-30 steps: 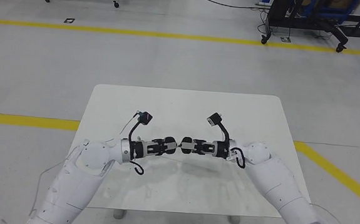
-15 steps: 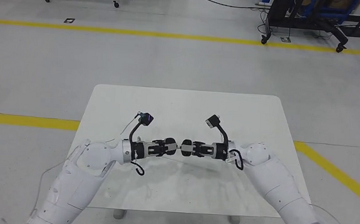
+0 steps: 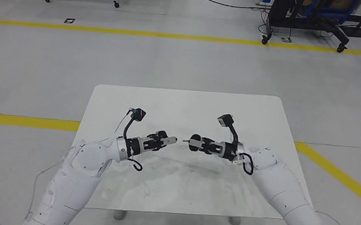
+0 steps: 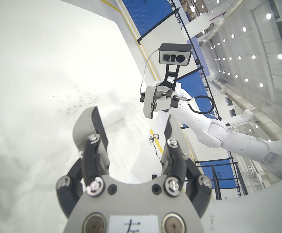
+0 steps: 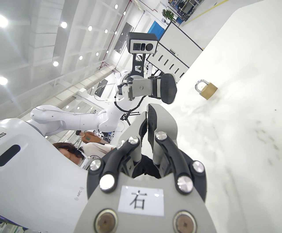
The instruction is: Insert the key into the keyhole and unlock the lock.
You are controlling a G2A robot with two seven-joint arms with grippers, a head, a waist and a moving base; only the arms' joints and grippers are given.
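Note:
A brass padlock (image 5: 206,90) with a silver shackle lies on the white table (image 5: 242,66), a little beyond my left gripper (image 5: 168,91). That left gripper (image 4: 132,117) hangs above the table with its jaws wide open and nothing between them. My right gripper (image 5: 148,111) faces it with its fingers (image 5: 152,123) pressed together; whether a key sits between them is hidden. From above, the left gripper (image 3: 170,139) and the right gripper (image 3: 191,141) point at each other over the table's middle, a small gap apart. The right gripper (image 4: 152,106) also appears side-on in the left wrist view.
The white table (image 3: 243,110) carries faint scuff marks around its middle. Grey floor with yellow lines surrounds it. Carts and stands sit far back in the room.
The two grippers, joined tip to tip at the table's middle before, have drawn apart; the left arm swung left, the right arm swung right.

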